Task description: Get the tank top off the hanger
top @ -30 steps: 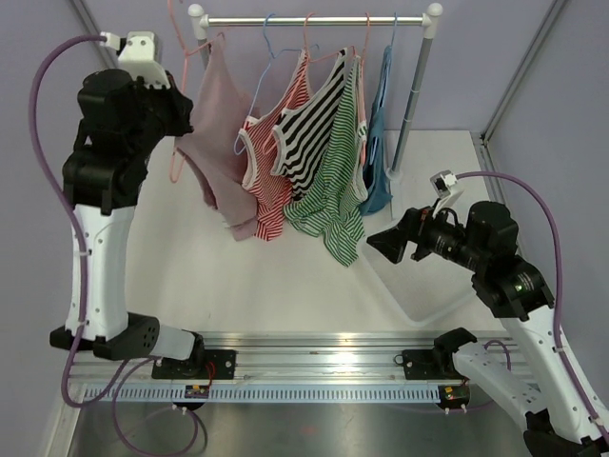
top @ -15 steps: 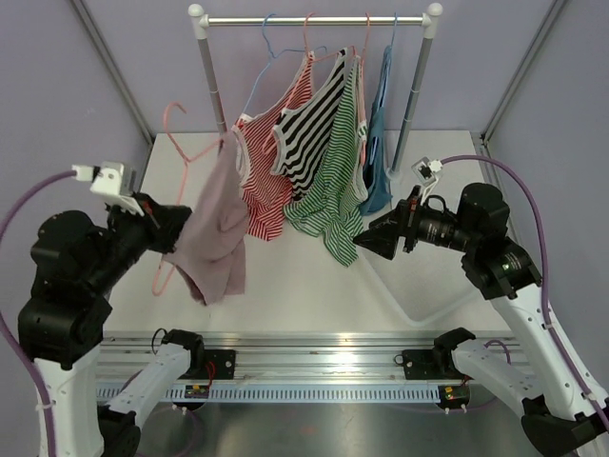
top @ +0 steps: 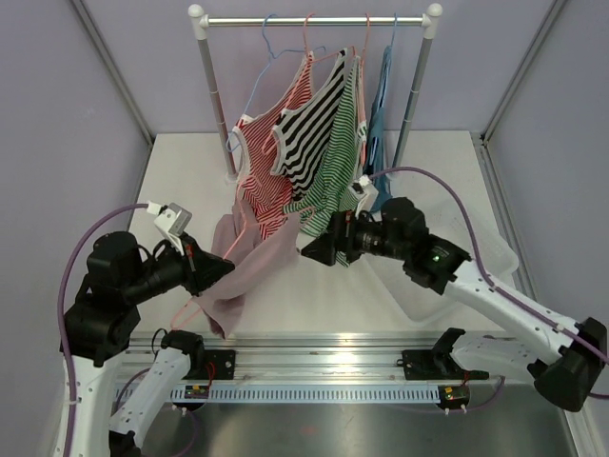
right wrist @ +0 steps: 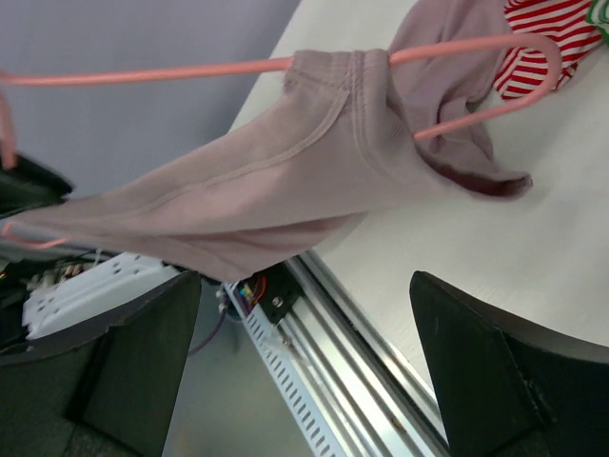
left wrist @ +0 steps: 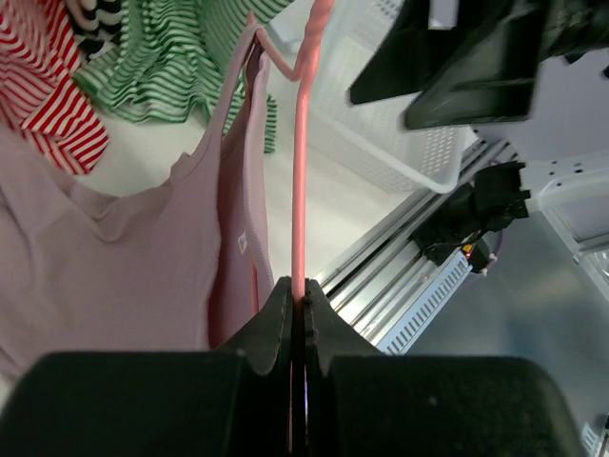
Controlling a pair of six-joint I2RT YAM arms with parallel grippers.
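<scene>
Plainly, from the left wrist, your left gripper is clamped on the pink hanger, with the mauve tank top draped to its left. From the right wrist, the right gripper gapes, holding nothing; the top's strap lies ahead and the hanger wire runs crosswise. Overhead, your right arm is nearer the cloth, striped tops hang close behind, and a white basket sits to the right.
</scene>
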